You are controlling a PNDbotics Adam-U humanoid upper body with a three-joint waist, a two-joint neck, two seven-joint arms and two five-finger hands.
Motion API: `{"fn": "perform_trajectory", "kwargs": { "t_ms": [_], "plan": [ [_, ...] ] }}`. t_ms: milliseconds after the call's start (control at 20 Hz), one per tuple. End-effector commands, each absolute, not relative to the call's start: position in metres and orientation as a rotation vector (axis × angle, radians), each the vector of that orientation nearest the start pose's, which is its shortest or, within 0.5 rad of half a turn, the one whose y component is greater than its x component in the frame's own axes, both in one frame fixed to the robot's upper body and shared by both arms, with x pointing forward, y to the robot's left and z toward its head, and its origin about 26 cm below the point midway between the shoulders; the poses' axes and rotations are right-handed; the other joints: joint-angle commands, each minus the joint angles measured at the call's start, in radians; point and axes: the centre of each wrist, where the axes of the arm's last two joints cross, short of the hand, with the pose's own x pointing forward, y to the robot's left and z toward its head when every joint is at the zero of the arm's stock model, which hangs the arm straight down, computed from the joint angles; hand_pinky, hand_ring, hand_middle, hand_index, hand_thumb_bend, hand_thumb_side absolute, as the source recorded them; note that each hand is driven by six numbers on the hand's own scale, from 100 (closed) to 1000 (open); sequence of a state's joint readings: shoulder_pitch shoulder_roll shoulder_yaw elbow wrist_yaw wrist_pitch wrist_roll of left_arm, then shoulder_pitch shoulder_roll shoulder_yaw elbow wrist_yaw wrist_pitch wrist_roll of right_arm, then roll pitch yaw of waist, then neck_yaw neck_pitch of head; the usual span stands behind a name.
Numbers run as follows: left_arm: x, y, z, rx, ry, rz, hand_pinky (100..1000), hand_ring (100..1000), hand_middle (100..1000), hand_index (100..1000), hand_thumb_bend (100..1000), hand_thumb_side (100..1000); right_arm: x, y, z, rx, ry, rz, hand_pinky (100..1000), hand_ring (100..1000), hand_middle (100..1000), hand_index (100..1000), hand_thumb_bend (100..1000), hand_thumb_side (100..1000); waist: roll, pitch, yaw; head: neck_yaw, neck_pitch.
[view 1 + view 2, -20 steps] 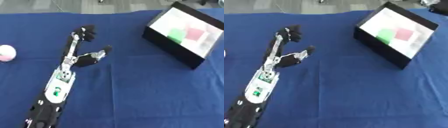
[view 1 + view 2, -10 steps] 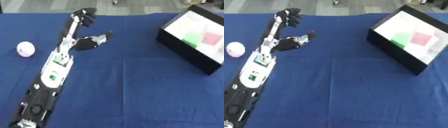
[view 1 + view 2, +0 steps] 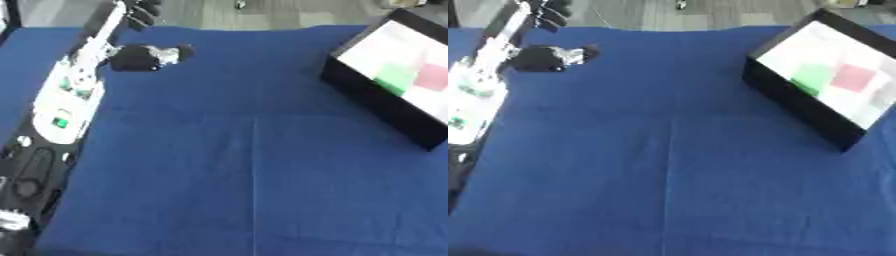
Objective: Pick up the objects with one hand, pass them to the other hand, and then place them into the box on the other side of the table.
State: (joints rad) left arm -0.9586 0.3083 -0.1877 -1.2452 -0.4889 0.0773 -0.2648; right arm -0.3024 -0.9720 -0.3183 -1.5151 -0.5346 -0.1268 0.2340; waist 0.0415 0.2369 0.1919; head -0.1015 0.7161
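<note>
step: reach phase of the pickup, judged; nothing grasped, nothing passed yet
left hand (image 3: pixel 131 50): stretched out toward far left of worktop, fingers up near the far edge, thumb sticking out to the right; released, empty
left arm (image 3: pixel 66 95): white and black forearm, running from lower left corner up to the hand
right hand: not visible in either view
objects to pick: none visible on the cloth in either view; cannot tell where next one lies, likely hidden behind the left forearm
box (image 3: pixel 826 82): black, far right of worktop, tilted with opening facing up and toward centre; well apart from left hand
box contents: green block (image 3: pixel 812 76) and pink block (image 3: pixel 853 77) lying side by side on the pale inside
worktop (image 3: pixel 254 165): covered in blue cloth, middle bare
progress: some items apparently boxed already, judged from the two blocks; transfer cycle at its start
next move: bring left hand over an object on the left side, curl fingers round it, lift, carry to centre for handover to right hand
needs: right hand brought into view for the pass, then drop into box on the right
risk: target out of sight, reach aimed blind from these views
</note>
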Motion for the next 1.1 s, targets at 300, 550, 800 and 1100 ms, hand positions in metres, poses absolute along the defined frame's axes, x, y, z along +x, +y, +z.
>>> {"fn": "perform_trajectory", "kwargs": {
  "t_ms": [300, 550, 800, 1100],
  "plan": [
    [0.462, 0.243, 0.279, 0.649, -1.624, -1.176, 746, 733, 693, 818, 815, 413, 0.289, -0.493, 0.302, -0.428, -2.117, 0.434, 896, 1000, 862, 876, 148, 221, 0.009, -0.036, 0.003, 0.049, 0.01],
    [0.469, 0.273, 0.276, 0.701, -1.462, -1.232, 748, 739, 689, 776, 856, 360, 0.289, -0.493, 0.301, -0.433, -2.116, 0.428, 896, 1000, 860, 874, 142, 226, 0.008, -0.034, 0.002, 0.058, 0.008],
    [0.474, 0.289, 0.274, 0.763, -1.306, -1.308, 755, 750, 697, 796, 955, 346, 0.289, -0.493, 0.298, -0.436, -2.114, 0.425, 897, 1000, 859, 872, 140, 233, 0.002, -0.027, -0.002, 0.056, 0.004],
    [0.476, 0.304, 0.283, 0.839, -1.195, -1.365, 766, 762, 706, 803, 975, 309, 0.29, -0.491, 0.295, -0.457, -2.112, 0.448, 896, 1000, 856, 866, 139, 237, -0.003, -0.01, -0.01, 0.063, -0.007]
  ]
}}
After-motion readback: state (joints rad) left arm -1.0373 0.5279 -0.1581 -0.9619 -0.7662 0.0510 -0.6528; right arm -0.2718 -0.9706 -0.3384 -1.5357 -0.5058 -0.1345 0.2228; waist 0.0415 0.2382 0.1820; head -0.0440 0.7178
